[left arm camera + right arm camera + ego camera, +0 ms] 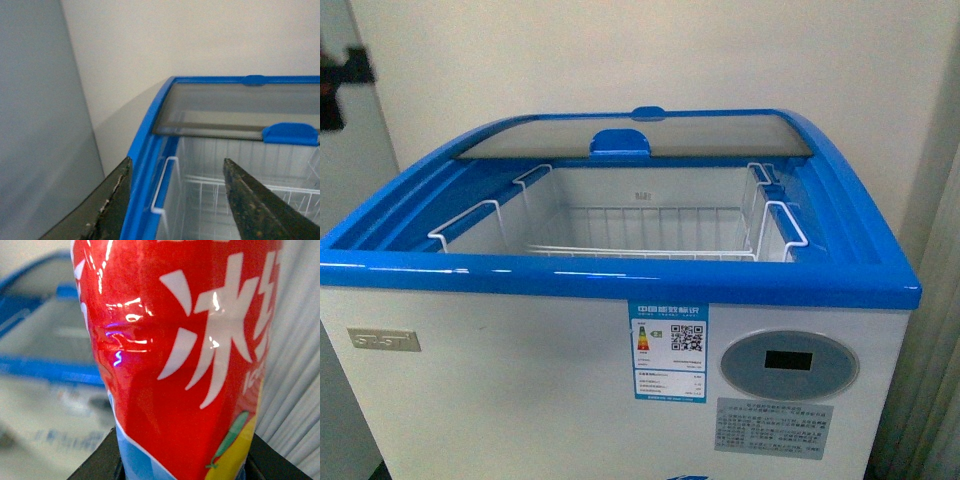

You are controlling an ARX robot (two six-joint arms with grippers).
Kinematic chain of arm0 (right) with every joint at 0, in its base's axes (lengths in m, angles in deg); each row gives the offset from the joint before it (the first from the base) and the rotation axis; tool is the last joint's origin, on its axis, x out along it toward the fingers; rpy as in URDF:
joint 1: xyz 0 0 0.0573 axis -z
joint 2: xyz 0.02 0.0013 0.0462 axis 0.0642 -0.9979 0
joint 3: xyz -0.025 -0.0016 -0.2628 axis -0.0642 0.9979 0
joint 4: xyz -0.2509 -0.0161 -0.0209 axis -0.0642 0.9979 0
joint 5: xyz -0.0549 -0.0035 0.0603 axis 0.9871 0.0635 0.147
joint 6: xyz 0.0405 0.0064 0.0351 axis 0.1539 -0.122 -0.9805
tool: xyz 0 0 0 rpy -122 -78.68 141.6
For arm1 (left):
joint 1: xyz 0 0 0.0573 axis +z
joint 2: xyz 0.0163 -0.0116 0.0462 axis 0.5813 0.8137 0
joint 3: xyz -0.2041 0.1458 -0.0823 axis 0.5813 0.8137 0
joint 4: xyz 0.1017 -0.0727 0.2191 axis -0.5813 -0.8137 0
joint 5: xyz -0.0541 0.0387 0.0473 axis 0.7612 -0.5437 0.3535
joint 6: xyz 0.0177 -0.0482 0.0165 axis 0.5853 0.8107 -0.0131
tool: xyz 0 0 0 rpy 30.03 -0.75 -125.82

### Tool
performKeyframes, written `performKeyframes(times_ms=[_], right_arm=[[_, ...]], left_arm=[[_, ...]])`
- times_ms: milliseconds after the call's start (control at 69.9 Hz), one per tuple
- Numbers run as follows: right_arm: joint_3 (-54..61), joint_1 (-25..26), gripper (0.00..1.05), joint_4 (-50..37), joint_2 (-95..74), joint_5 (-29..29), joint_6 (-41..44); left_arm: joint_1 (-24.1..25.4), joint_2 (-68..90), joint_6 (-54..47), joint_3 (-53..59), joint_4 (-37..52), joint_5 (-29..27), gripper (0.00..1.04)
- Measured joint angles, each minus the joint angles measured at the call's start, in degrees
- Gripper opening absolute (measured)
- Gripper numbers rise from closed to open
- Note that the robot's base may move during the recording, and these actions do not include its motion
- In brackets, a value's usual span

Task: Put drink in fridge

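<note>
Right wrist view: drink (185,355), label filling the frame, pinched between right gripper (185,457) jaws, long axis crossing them; fridge (45,370) blurred beyond. Front view: lid (635,135) at rear edge, wire basket (640,215) exposed. Left gripper (182,200) spread, empty, by fridge's left edge.

The left tool (177,161) shows as two flat, tapering fingers (107,207), dark grey-black with a faint olive cast and a dull, matte surface. One finger has a worn edge, with pale chips and flakes running along the rim. The other finger (257,207) is broad and blade-like, its face mottled with small brownish scuffs and specks. Of the right tool (185,462), only two matte black finger (97,466) corners are visible, plain, angular and smooth-faced.
</note>
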Motion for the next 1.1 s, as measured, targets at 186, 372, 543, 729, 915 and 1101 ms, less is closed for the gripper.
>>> performKeyframes(times_ms=[186, 372, 543, 729, 915, 1101], right_arm=[[-9.2, 4.8, 0.37, -2.4, -16.6, -20.8, 20.2], [-20.7, 0.1, 0.37, -8.0, -35.5, -17.7, 41.3], [-32.0, -5.2, 0.37, -9.4, -54.6, -13.6, 58.2], [-47.2, -10.5, 0.37, -8.3, -71.2, -8.4, 68.7], [-57.1, -14.8, 0.37, -3.7, -81.1, -6.4, 74.7], [-60.8, -16.1, 0.37, -1.9, -87.7, -4.8, 76.9]], left_arm=[[1.7, -5.9, 2.0, 14.3, 3.2, 3.0, 0.1], [3.2, -11.8, 2.4, 20.3, 4.4, 4.1, 0.03], [4.3, -16.7, 2.4, 25.5, 4.3, 5.3, 0.03], [7.9, -22.2, 2.5, 29.4, 2.8, 9.1, 0.03], [8.4, -27.9, 2.5, 32.5, 0.1, 9.4, 0.03], [8.4, -33.7, 2.5, 34.8, -3.4, 9.4, 0.03]])
